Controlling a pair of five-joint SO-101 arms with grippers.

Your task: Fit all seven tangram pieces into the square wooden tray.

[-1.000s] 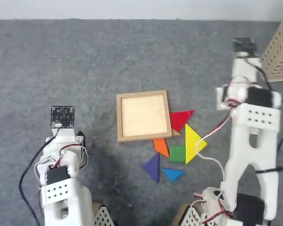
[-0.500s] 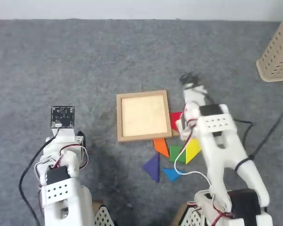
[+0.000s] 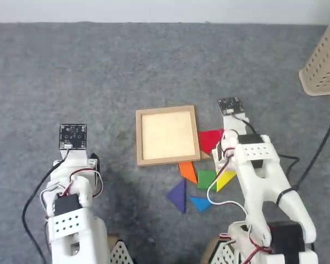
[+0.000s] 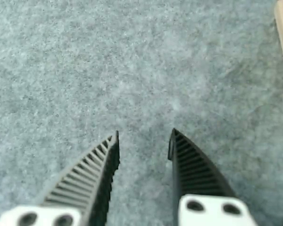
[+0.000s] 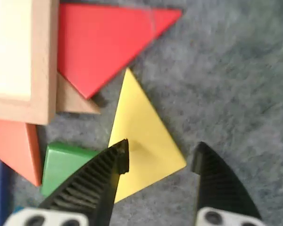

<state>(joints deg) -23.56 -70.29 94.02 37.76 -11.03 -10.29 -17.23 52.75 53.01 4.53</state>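
Right pincer (image 5: 162,146) gapes wide over the yellow triangle (image 5: 141,125); left pincer (image 4: 145,133) hangs parted above carpet (image 4: 132,56).

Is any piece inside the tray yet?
No: the tray shows bare wood inside, and the pieces lie on the carpet outside it.

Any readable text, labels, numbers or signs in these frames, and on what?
None can be read.
The wooden tray, the coloured tangram pieces and the basket are bare of print.
Any marking on the black wrist camera boards is too small to tell.
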